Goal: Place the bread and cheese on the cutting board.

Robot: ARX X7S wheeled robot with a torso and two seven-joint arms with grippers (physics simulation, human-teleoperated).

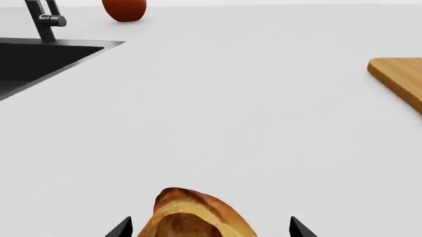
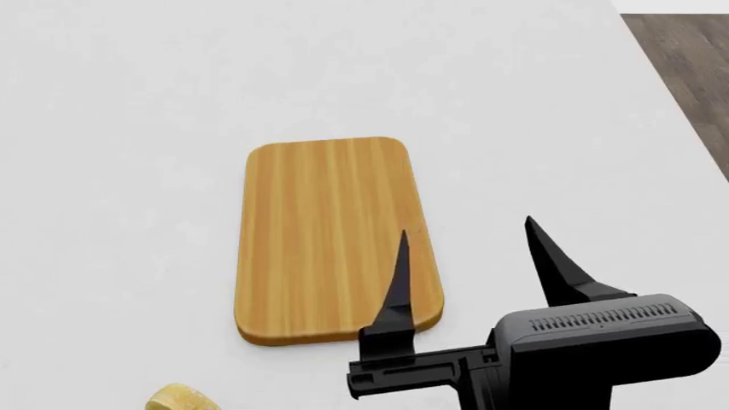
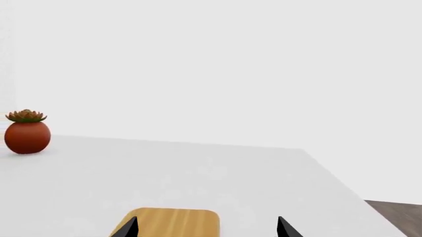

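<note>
Bread point(image 1: 194, 213) sat between the spread fingertips of my left gripper point(image 1: 209, 228), not yet clasped, near the countertop's point(image 2: 137, 102) front edge. From there the cutting board point(image 2: 333, 237) lay to the right. My right gripper point(image 2: 465, 256) hung released and empty over the board's near right corner.

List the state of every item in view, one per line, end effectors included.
bread: between the left end effector tips, off the board; grasp cannot be confirmed.
cheese: on the counter, near the board's corner, not on it.
cutting board: flat on the counter, nothing on it.
right end effector: open, empty, above the board's edge.
sink: no water visible at the faucet.
potted plant: upright.
</note>
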